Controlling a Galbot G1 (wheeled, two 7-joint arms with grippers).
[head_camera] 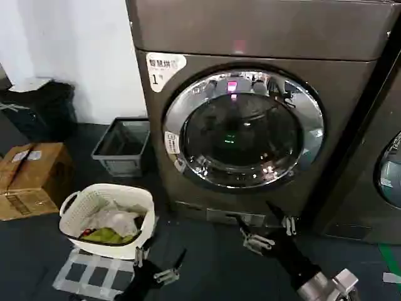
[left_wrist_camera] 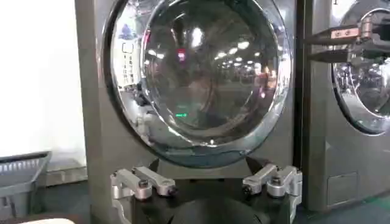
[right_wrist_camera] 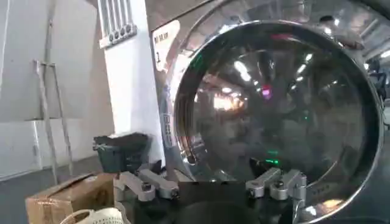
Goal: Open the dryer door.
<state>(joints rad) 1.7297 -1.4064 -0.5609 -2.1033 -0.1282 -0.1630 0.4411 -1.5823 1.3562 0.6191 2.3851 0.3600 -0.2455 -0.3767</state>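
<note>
Both jaws stand wide: right gripper (head_camera: 266, 227) hangs in front of the shut dryer door (head_camera: 243, 128), left gripper (head_camera: 160, 263) idles before the dryer. I should hook the chrome rim's edge squarely, then pull outward.

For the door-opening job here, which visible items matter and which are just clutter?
Job:
dryer
dryer door, shut
right gripper, open, before the dryer
left gripper, open, before the dryer

Lying about:
white laundry basket with clothes
grey crate
cardboard box
neighbouring machine
</note>
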